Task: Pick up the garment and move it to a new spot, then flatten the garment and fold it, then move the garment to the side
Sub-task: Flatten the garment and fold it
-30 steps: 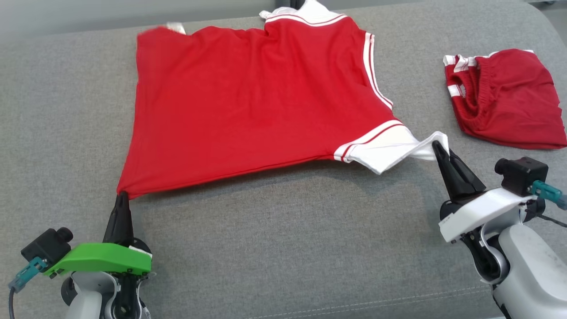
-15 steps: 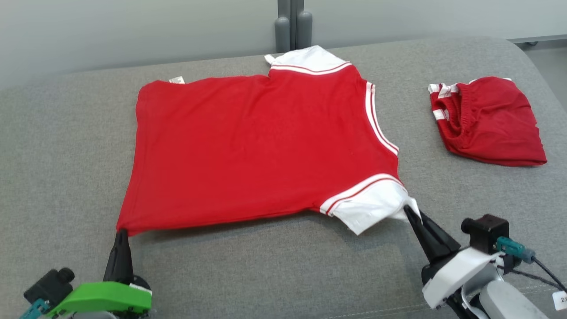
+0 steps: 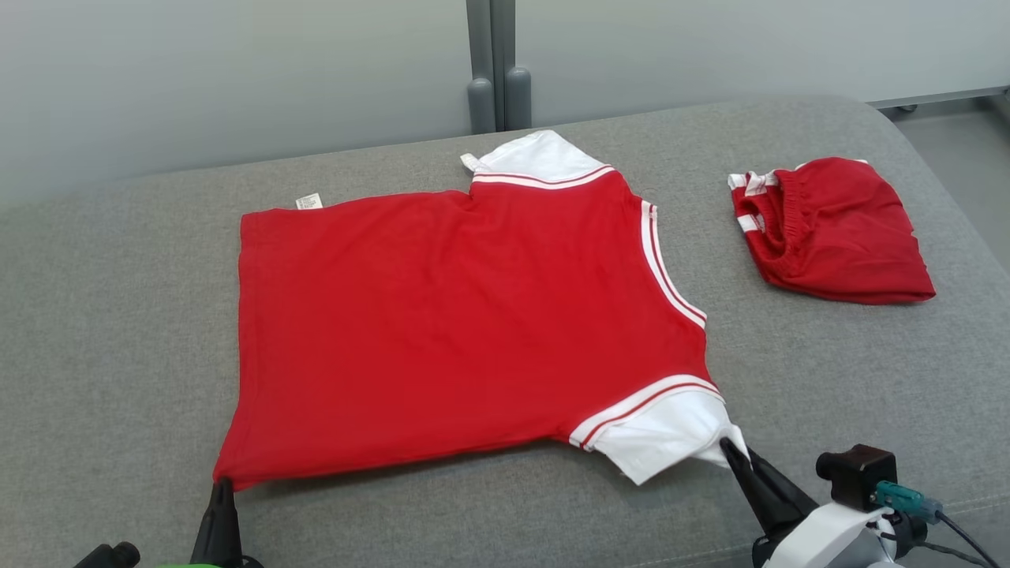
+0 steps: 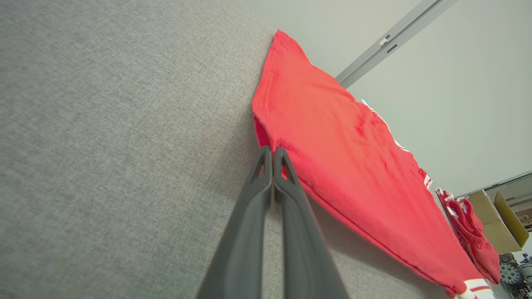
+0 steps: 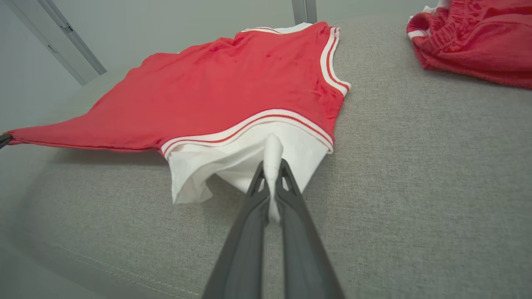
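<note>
Head view, shirt: a red shirt point(image 3: 458, 323) with white sleeves and red-and-white striped trim lies spread flat on a grey cushion point(image 3: 118, 315), around its middle.
Head view, lie: the long axis runs left to right, hem to the robot's left, V-neck to its right; one sleeve points away, the other points toward the robot.
Head view, detail: a small white tag point(image 3: 308, 201) sticks out at the far hem corner.
Head view, left gripper: the left gripper point(image 3: 223, 482) is closed on the near hem corner.
Head view, right gripper: the right gripper point(image 3: 726, 446) is closed on the edge of the near sleeve point(image 3: 663, 434), which is pulled to a point.
Head view, neighbour: crumpled red shorts point(image 3: 836, 237) lie well apart to the right of the neck.

Left wrist view, grip: both fingers are pressed together, with the red hem corner pinched at their tips.
Left wrist view, shirt: the cloth point(image 4: 345, 149) stretches away from the tips, its near edge raised slightly above the cushion, with a shadow beneath.

Right wrist view, grip: the fingers are clamped on a fold of white sleeve cloth point(image 5: 272, 149) that stands up between them.
Right wrist view, shirt: the sleeve opening gapes to the left of the grip, and the red body lies flat beyond it.
</note>
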### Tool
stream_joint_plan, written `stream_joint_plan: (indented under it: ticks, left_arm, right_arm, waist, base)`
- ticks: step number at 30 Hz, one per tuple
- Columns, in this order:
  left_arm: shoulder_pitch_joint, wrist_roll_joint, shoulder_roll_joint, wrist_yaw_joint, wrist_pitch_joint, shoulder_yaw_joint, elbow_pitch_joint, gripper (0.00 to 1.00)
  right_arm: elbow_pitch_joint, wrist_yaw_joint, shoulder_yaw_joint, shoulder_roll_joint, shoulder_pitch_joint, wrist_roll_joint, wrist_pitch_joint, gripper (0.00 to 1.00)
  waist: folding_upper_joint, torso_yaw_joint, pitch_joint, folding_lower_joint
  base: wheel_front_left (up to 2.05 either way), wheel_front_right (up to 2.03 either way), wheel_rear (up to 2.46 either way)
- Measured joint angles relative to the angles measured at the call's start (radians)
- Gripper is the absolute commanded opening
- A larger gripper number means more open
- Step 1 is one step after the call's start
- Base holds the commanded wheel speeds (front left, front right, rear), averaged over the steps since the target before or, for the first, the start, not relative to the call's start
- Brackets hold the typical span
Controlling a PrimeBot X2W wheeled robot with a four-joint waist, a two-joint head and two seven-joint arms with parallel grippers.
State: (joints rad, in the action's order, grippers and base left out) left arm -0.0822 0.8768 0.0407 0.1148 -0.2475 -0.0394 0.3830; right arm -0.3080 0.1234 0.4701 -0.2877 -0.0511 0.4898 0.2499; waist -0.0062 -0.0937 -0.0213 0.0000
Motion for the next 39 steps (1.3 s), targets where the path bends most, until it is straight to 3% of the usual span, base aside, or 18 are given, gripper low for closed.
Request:
stream_joint_plan:
  ticks: [11,12,13,14,15,16,17,18,27,39]
  left_arm:
    - [-0.001,-0.025,0.001,0.001,0.000,-0.031,0.064,0.00]
    - [-0.001,-0.030,0.001,0.001,0.000,-0.037,0.068,0.00]
    - [-0.001,-0.034,0.000,0.001,0.000,-0.040,0.071,0.00]
    - [-0.001,-0.038,0.000,0.001,0.000,-0.041,0.074,0.00]
    - [-0.001,-0.039,0.001,0.001,0.000,-0.042,0.077,0.00]
    - [-0.001,-0.039,0.001,0.001,0.000,-0.042,0.078,0.16]
    - [0.000,-0.049,0.001,0.001,0.000,-0.042,0.077,0.38]
    - [0.000,-0.058,0.001,0.001,0.000,-0.043,0.077,1.00]
    - [0.001,-0.109,0.004,0.001,-0.001,-0.030,0.014,1.00]
    - [0.044,-0.159,0.004,0.001,-0.002,0.004,-0.140,1.00]
  right_arm:
    - [-0.075,0.000,0.051,0.012,0.003,0.000,0.000,0.00]
    - [-0.081,0.000,0.047,0.014,0.003,0.000,0.000,0.07]
    - [-0.085,0.001,0.048,0.015,0.003,0.000,0.000,0.34]
    - [-0.090,0.001,0.047,0.016,0.003,0.000,0.000,0.48]
    - [-0.093,0.001,0.047,0.020,0.003,0.000,0.000,0.86]
    - [-0.095,0.001,0.047,0.023,0.003,0.000,0.000,1.00]
    - [-0.096,0.001,0.041,0.029,0.003,0.000,0.000,1.00]
    - [-0.096,0.001,0.038,0.030,0.003,0.000,0.000,1.00]
    - [-0.088,0.001,0.021,0.014,-0.043,-0.004,0.000,1.00]
    - [0.009,0.001,0.022,-0.083,-0.060,-0.062,0.000,1.00]
  waist:
    - [0.0000,0.012,0.006,0.0000]
    - [0.0000,0.015,0.007,0.0000]
    - [0.0000,0.017,0.007,0.0000]
    - [0.0000,0.019,0.008,0.0000]
    - [-0.0001,0.020,0.009,0.0000]
    - [-0.0001,0.021,0.009,0.0000]
    - [0.0000,0.022,0.010,0.0000]
    - [-0.0001,0.022,0.010,0.0000]
    - [0.0000,0.019,0.013,0.0000]
    - [-0.0001,0.010,0.023,0.0000]
  base:
    - [0.00,0.00,0.00]
    - [0.00,0.00,0.00]
    - [0.00,0.00,0.00]
    - [0.00,0.00,0.00]
    - [0.00,0.00,0.00]
    - [0.00,0.00,0.00]
    - [0.00,0.00,0.00]
    - [0.00,0.00,0.00]
    - [0.00,0.00,0.00]
    - [0.00,0.00,0.00]
